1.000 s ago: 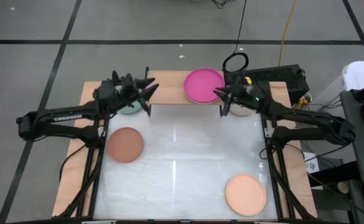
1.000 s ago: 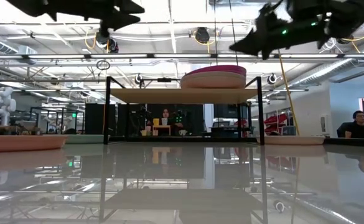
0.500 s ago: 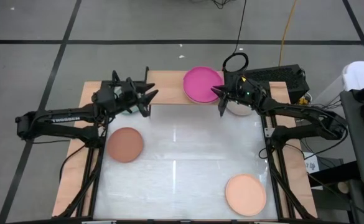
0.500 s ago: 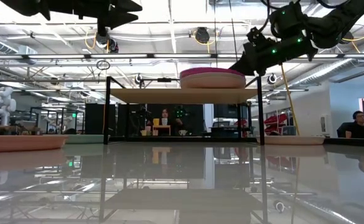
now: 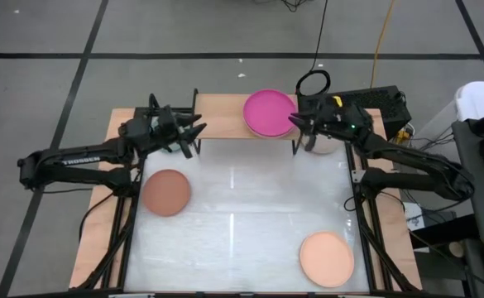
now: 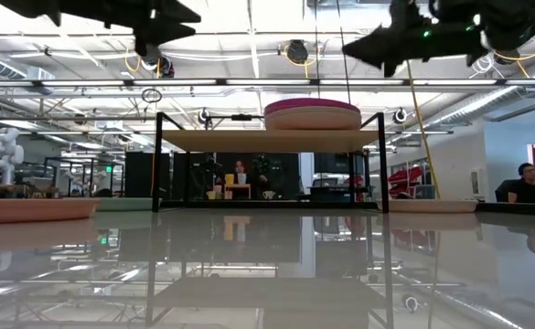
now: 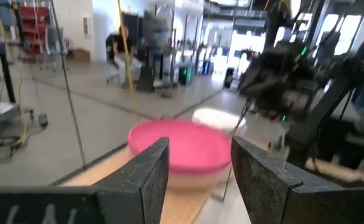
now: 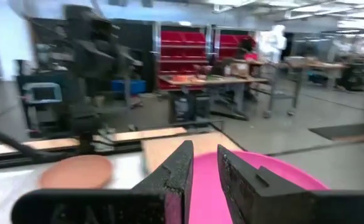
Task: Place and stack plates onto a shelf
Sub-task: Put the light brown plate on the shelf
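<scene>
Hovering beside magenta plate (image 5: pixel 270 112) on shelf (image 5: pixel 225 106), right hand (image 5: pixel 298 123) nearly pressed together, empty; magenta plate nearest.

The worktop (image 5: pixel 242 207) is white and glossy, mirroring the room. The shelf (image 5: pixel 225 108) has a light wood top on thin black metal legs. The magenta plate (image 5: pixel 270 112) looks matt and smooth.

A magenta plate (image 5: pixel 270 112) is topping a stack on the wooden shelf (image 5: pixel 221 107), upper centre. Brown plate (image 5: pixel 167 192) and peach plate (image 5: pixel 327 258) are lying flat lower down.
</scene>
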